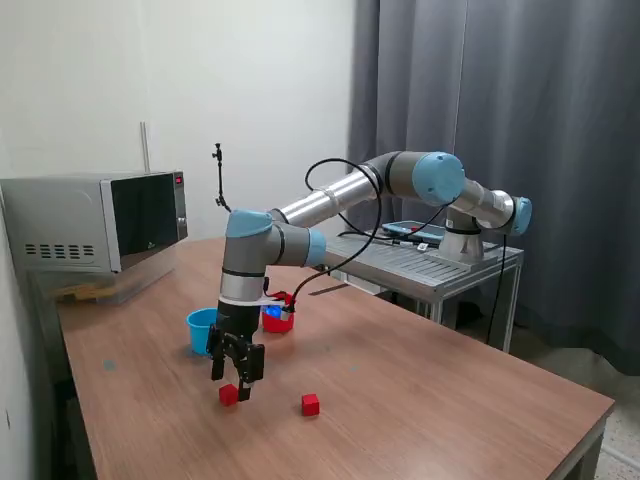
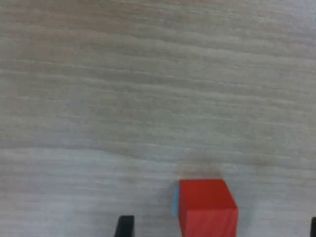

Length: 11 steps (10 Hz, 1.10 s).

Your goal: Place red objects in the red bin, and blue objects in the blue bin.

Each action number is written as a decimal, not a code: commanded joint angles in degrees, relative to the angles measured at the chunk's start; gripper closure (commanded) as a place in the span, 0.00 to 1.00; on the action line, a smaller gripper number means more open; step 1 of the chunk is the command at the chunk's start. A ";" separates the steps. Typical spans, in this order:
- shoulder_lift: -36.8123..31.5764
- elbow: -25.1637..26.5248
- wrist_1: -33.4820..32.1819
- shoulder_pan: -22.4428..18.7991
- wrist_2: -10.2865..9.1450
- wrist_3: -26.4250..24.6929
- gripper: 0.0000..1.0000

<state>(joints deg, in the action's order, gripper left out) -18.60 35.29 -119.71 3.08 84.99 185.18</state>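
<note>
Wrist view is showing the tool [image 2: 217,232] spread wide around a red cube [image 2: 206,207], seemingly light and rigid, inviting a flat-sided grip.

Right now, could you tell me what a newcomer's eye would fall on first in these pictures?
The silver arm with light blue joints, reaching over the wooden table, its gripper open just above a red cube. A second red cube lies apart, toward the exterior view's right. Behind the gripper stand the blue bin and the red bin, and a microwave sits at the table's far end on the exterior view's left.
</note>
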 commanded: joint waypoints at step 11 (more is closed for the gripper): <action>0.32 -1.63 0.00 -0.09 0.79 0.09 0.00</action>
<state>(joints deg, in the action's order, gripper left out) -18.14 33.93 -119.71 2.99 85.72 185.32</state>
